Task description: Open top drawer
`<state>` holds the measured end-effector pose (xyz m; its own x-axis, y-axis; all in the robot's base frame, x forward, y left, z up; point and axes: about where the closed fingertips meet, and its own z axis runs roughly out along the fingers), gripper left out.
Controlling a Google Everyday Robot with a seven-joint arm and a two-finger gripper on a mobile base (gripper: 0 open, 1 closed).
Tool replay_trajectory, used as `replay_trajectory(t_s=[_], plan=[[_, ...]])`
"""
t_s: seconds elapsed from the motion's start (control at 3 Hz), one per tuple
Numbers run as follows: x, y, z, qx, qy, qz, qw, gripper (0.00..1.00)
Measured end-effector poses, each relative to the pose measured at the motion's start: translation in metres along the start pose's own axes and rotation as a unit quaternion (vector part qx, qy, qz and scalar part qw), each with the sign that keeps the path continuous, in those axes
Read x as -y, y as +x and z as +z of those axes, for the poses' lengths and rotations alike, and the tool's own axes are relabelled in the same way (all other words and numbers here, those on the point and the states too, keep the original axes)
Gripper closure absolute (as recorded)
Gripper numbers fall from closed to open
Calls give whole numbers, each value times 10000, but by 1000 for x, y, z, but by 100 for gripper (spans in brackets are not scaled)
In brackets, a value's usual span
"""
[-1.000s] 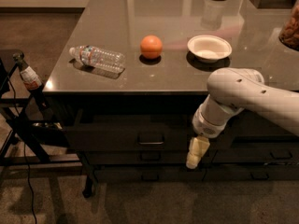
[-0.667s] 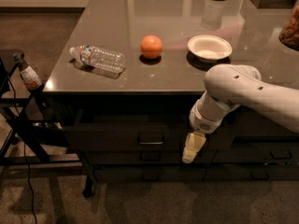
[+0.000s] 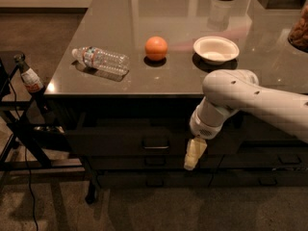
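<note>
At the far left a small labelled bottle (image 3: 30,77) stands on a black frame (image 3: 19,129) beside the worktop (image 3: 120,13). On the worktop a clear water bottle (image 3: 101,60) lies on its side, an orange (image 3: 156,48) sits to its right, and a white bowl (image 3: 216,49) rests further right, each apart from the others. Below the worktop edge runs the top drawer (image 3: 110,141), its dark front facing the camera with the metal pull handle (image 3: 155,144) at centre. Just right of that handle hangs the gripper (image 3: 192,159), pointing down in front of the drawer fronts, apart from the handle; its jaws are wide open, holding nothing. The white arm (image 3: 250,100) reaches in from the right.
</note>
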<state>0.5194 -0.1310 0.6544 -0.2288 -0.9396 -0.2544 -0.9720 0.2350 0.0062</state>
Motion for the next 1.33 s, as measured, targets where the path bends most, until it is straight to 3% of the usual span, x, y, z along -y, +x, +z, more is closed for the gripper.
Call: replay_trajectory(t_s=[0.33, 1.33], plan=[[-18, 21, 15, -241, -285, 56, 9993, 0], [-21, 24, 14, -252, -323, 67, 9991, 66]])
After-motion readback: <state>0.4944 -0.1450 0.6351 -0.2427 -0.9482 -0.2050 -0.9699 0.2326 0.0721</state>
